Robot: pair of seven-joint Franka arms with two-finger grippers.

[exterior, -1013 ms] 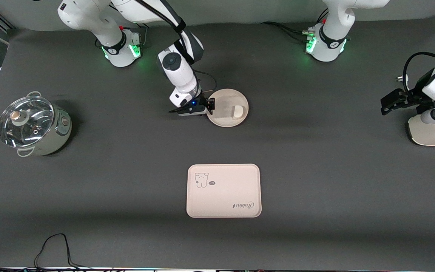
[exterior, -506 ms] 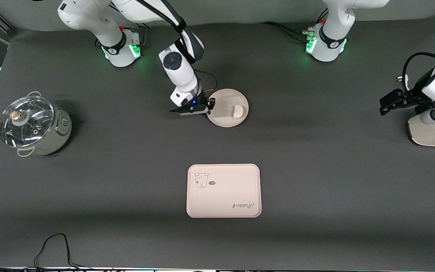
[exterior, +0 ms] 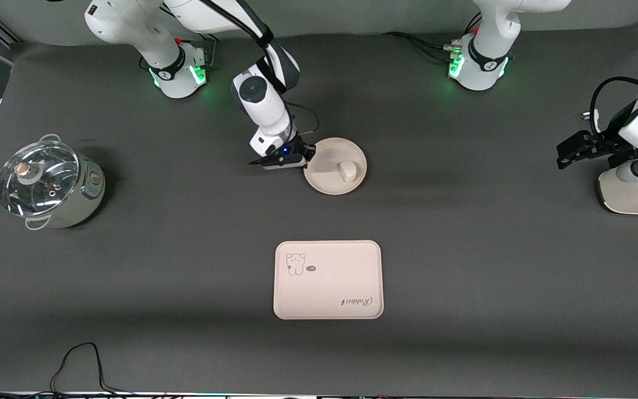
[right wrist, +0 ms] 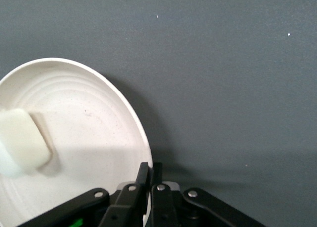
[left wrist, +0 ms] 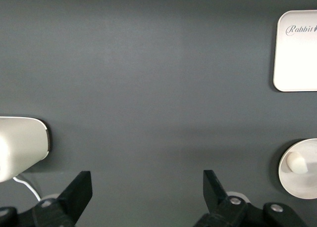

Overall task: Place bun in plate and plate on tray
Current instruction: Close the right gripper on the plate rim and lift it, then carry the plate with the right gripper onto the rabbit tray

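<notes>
The round cream plate [exterior: 327, 180] sits at mid-table with the small white bun [exterior: 346, 170] in it. My right gripper [exterior: 309, 152] is shut on the plate's rim at the edge toward the right arm's end. In the right wrist view the fingers pinch the rim of the plate [right wrist: 84, 108], and the bun [right wrist: 22, 148] lies inside it. The rectangular tray [exterior: 327, 280] lies nearer to the front camera than the plate, with nothing on it. My left gripper [exterior: 568, 152] waits open over the left arm's end of the table, and its own view shows the gripper [left wrist: 146, 187] holding nothing.
A cream-white pot with a glass lid [exterior: 47, 183] stands at the right arm's end. A white rounded object [exterior: 634, 194] sits under the left arm. The left wrist view also shows the tray [left wrist: 297, 54] and the plate [left wrist: 307, 180].
The right gripper's fingers have shut on the plate's rim. The plate with the bun has shifted slightly toward the front camera. The left arm has barely moved.
</notes>
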